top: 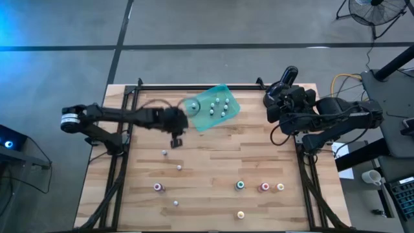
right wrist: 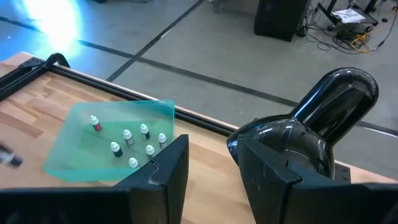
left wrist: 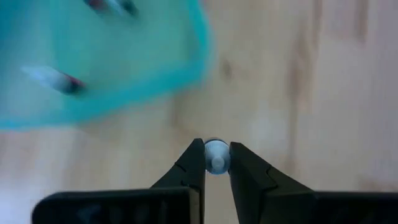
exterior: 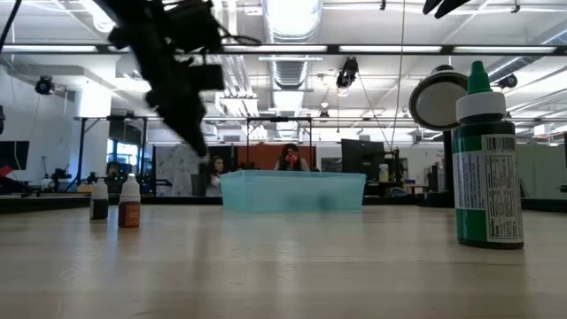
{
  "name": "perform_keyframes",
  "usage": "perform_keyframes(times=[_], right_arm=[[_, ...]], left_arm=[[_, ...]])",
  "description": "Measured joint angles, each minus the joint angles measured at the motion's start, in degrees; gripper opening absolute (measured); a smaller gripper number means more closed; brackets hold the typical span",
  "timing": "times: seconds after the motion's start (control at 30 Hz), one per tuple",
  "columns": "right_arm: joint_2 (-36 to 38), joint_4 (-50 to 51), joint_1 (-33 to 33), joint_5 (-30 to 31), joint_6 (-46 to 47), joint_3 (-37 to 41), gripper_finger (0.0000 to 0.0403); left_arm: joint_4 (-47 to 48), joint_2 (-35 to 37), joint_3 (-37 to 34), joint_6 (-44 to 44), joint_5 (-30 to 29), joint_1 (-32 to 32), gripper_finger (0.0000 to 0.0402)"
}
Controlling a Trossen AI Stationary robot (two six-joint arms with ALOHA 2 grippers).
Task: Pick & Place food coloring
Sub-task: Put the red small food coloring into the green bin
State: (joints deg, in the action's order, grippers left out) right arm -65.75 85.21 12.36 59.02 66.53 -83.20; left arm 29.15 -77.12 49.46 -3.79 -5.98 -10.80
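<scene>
My left gripper [top: 176, 140] hangs over the table's middle left, just near of the teal tray [top: 212, 107], and is shut on a small white-capped bottle [left wrist: 216, 155]. In the low view it [exterior: 197, 142] ends well above the table top. Several white-capped food coloring bottles [right wrist: 132, 144] stand inside the tray. More stand loose on the wood: a pink one [top: 158, 187], a green one [top: 240, 185], a red one [top: 264, 187] and an orange one [top: 280, 187]. My right gripper [right wrist: 211, 158] waits open at the far right, beside the black round device [right wrist: 311, 124]. My left gripper pinches the bottle at its white cap [left wrist: 216, 148] between the two fingertips [left wrist: 198, 163], coming from above and pointing down. The bottle's body is hidden below the cap. The gripper ends above the table in the low view, so the bottle seems lifted clear.
Small pale bottles [top: 164, 153] [top: 179, 167] [top: 175, 202] and a yellow one [top: 240, 214] dot the near half. A tall green bottle [exterior: 483, 159] stands close to the low camera. People sit in the room behind. Bare wood lies between tray and loose bottles.
</scene>
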Motion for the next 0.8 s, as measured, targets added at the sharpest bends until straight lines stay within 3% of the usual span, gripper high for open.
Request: perform_keyframes(times=[0.27, 0.5, 0.7, 0.8], right_arm=[[0.56, 0.01, -0.02, 0.07, -0.56, 0.00, 0.0129], [0.56, 0.00, -0.04, 0.09, -0.75, 0.00, 0.0123], [0.61, -0.04, -0.04, -0.37, -0.33, 0.00, 0.0125], [0.61, -0.04, -0.04, -0.52, 0.81, 0.00, 0.0123]], left_arm=[[3.16, -4.10, 15.94, -3.34, 4.96, -12.43, 0.0024], [4.64, -19.55, 31.37, -9.75, 7.33, -16.96, 0.0023], [15.00, -35.50, 46.98, -9.94, 8.75, -18.65, 0.0023], [19.85, -40.01, 50.51, -10.94, 8.23, -19.30, 0.0023]])
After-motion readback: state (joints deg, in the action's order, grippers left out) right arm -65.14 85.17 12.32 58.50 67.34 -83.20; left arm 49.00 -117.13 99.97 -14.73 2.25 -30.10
